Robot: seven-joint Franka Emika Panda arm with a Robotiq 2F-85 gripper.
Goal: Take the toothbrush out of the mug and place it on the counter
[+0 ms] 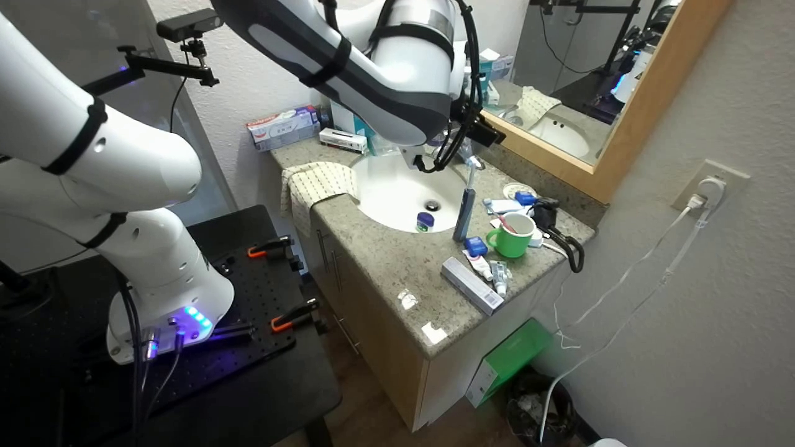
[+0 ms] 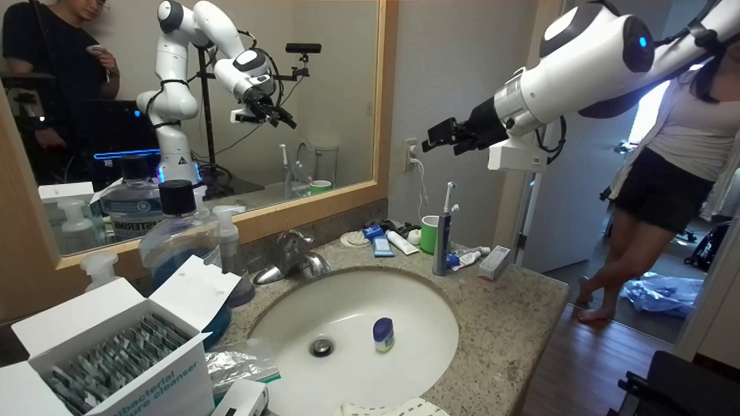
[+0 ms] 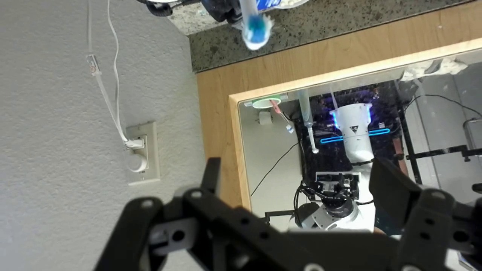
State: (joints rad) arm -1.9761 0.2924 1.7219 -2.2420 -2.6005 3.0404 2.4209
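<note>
A toothbrush with a reddish handle is seen, in an exterior view, leaning inside the green mug, which is set upright on the speckled counter. The gripper is held in the air, higher than the mug and apart from it, in both exterior views; the toothbrush is thus placed below the gripper, well apart from its tips. In the wrist view the fingers are spread wide, with the mirror framed in the gap between them, and in its glass the mug and the leaning toothbrush are reflected. Between the mug and the white sink basin, a blue-handled electric toothbrush is stood upright, its head also lower than the gripper. Just beside the mug two tubes are laid flat, and a long pale box is placed a little farther from it. Farther still from the mug, a purple-capped container is held in the sink basin.
</note>
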